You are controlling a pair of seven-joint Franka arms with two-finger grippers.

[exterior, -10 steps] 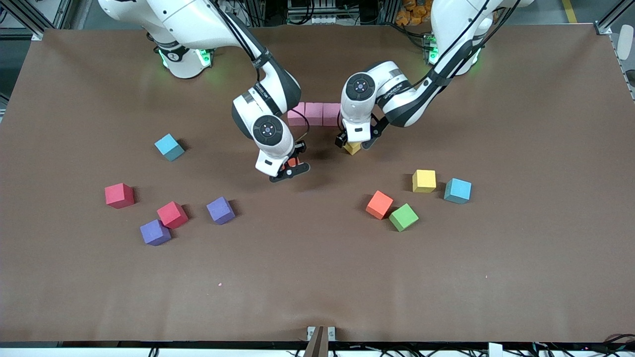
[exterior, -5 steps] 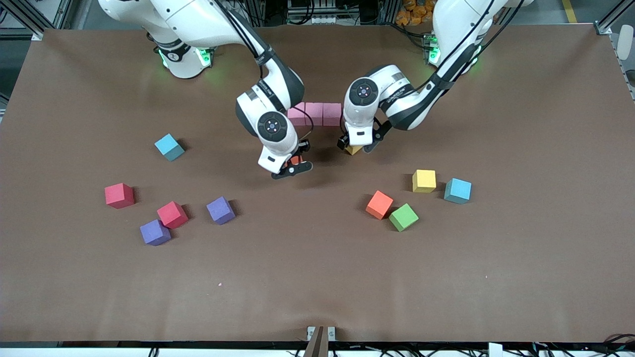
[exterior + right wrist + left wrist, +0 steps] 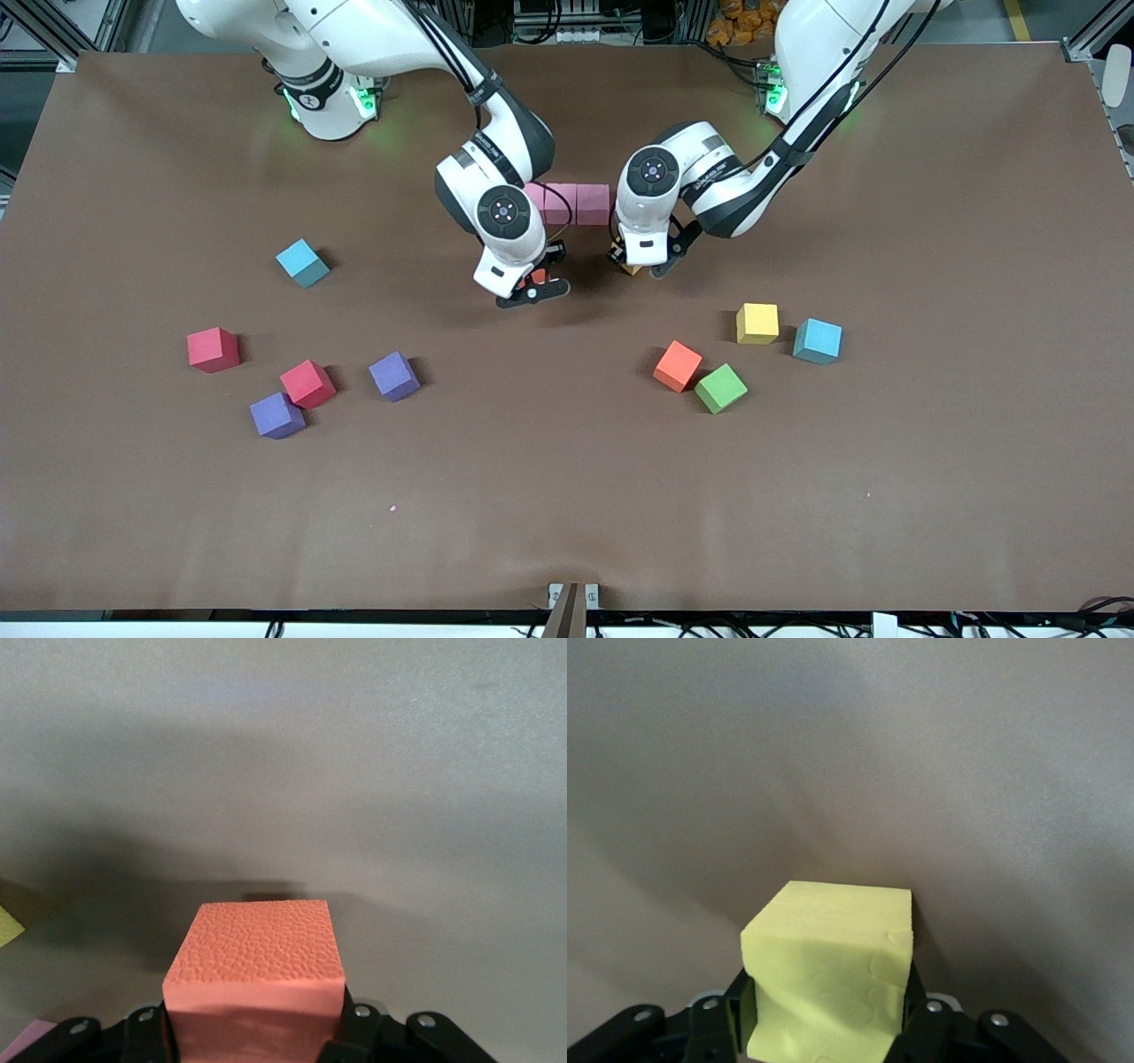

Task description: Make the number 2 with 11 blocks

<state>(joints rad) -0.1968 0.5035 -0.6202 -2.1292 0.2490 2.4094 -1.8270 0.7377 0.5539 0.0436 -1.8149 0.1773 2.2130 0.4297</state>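
Since the earlier frames, the right arm has shifted toward the pink row. The right gripper has moved closer to the row's end nearest the right arm. The left gripper, whose jaws stood wide apart a second ago, is now closing its fingers around a yellow block.

In the front view, the arms hide most of both grippers' blocks: only a sliver of yellow and a spot of orange show. The right arm's wrist covers part of the first pink cube.

The right gripper is clamped on an orange block, which sits between its fingers above the table. The yellow block sits between the left gripper's fingers, just nearer the front camera than the pink row's end toward the left arm.

Loose blocks lie nearer the camera: red, red, purple, purple, orange, green, yellow, light blue, light blue.
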